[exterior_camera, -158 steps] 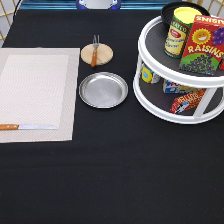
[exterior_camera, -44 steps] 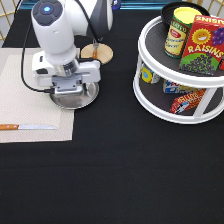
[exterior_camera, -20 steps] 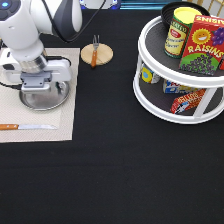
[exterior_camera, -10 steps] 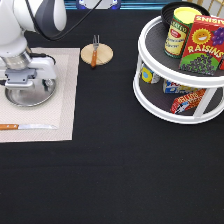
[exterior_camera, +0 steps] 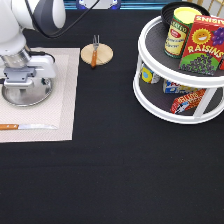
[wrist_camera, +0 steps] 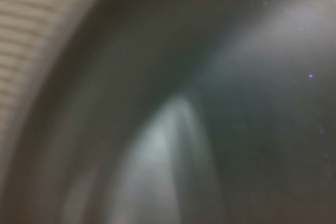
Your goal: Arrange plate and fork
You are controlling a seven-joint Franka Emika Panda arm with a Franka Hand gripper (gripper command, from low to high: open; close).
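Gripper [exterior_camera: 27, 85] is sitting low over the silver plate [exterior_camera: 30, 96], which is lying on the woven placemat [exterior_camera: 65, 100] at the exterior view's left; can't tell if it's gripping. Fork [exterior_camera: 94, 49] is resting on the wooden disc [exterior_camera: 104, 55], well apart, w/ a knife [exterior_camera: 25, 126] on the mat's near edge.

Open black table [exterior_camera: 110, 170] below — tiered rack [exterior_camera: 182, 85] blocks right.

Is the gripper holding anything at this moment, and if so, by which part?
It cannot be told. The gripper sits low over the plate on the placemat, its body hiding any contact. The fork lies apart on the wooden disc.
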